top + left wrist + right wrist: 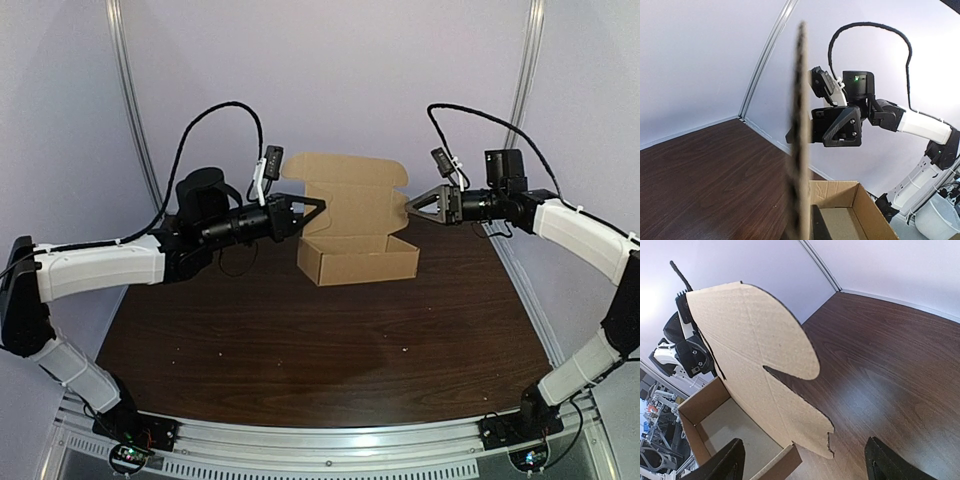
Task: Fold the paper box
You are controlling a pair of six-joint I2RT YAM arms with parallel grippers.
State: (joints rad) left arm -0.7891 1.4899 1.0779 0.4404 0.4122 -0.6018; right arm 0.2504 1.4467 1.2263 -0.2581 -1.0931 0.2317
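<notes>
Flanking the paper box (358,258), left hand (316,212) closed on the lid's edge, right hand (411,207) spread, it cropped in wrist views.

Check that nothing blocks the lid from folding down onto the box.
Nothing visible does. The tray under the upright lid looks empty; the left gripper and right gripper sit at the lid's side edges.

The top camera looks down from high behind the robot, taking in the whole table (300,350) and the box (360,262) at its far middle. The left wrist camera sits close to the box's raised lid (799,90), seeing it edge-on, and faces the right gripper (815,127). The right wrist camera looks back the other way at the lid's flat side, the left gripper (694,357) beyond. All views share the lid.
</notes>
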